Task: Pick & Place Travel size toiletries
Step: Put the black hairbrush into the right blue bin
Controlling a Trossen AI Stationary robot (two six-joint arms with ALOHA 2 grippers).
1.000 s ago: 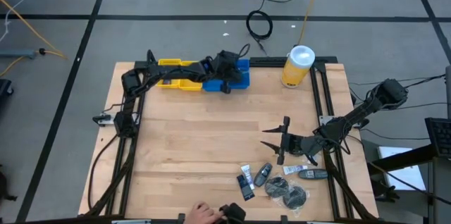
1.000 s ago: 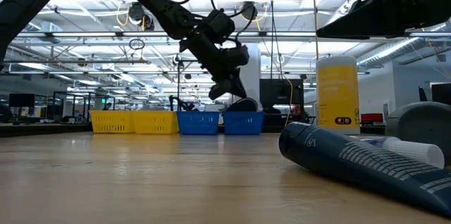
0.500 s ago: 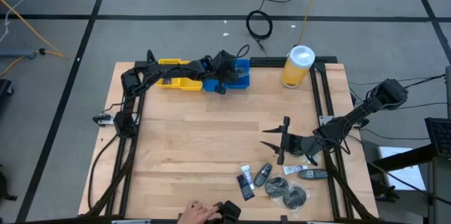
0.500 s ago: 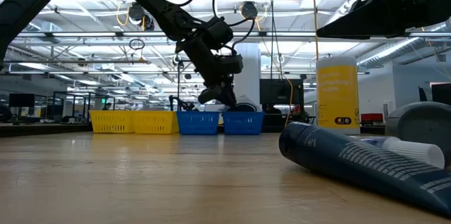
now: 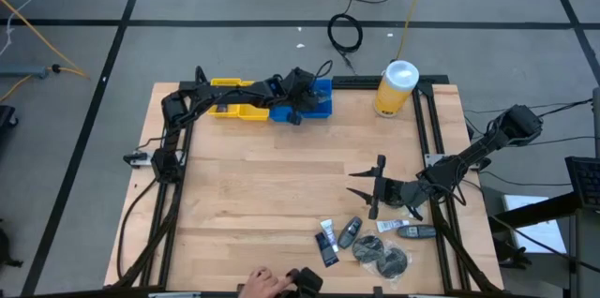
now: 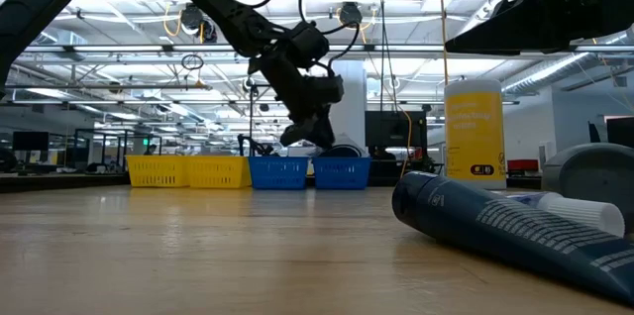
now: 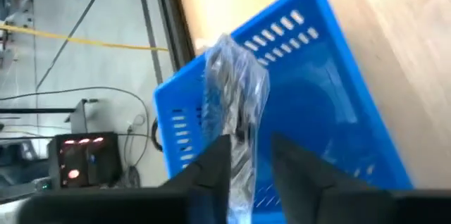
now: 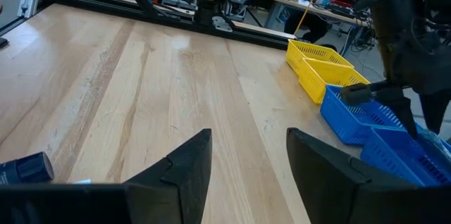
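Several small toiletries lie flat near the table's near right corner: a dark tube [image 5: 326, 243], a small dark bottle [image 5: 349, 232], round dark packets [image 5: 382, 256] and a dark stick [image 5: 415, 231]. My right gripper [image 5: 367, 186] hovers open just beyond them, touching nothing. My left gripper [image 5: 294, 114] is at the far edge over the blue bins [image 5: 323, 106], part open around a clear-wrapped dark toiletry [image 7: 236, 97]. In the low view the left gripper [image 6: 309, 135] hangs just above the blue bins [image 6: 280, 171]. My left gripper has the clear-wrapped toiletry between its two parted fingers [image 7: 211, 171] at the wrapper's lower end [image 7: 241, 160]. The fingers point down from above. The packet rests in the bin and sticks out past the fingertips over the blue bin's inside [image 7: 324, 111].
Two yellow bins [image 5: 234, 96] stand left of the blue ones along the far edge. A large yellow canister with a white lid [image 5: 397, 87] stands at the far right corner. A person's hand [image 5: 265, 285] holds a dark object at the near edge. Bare wood [image 5: 262, 176] fills the middle.
My left gripper has come down toward the blue bins and shifted slightly toward the table's left, its fingers now parted around the wrapped toiletry. The right arm has kept still.
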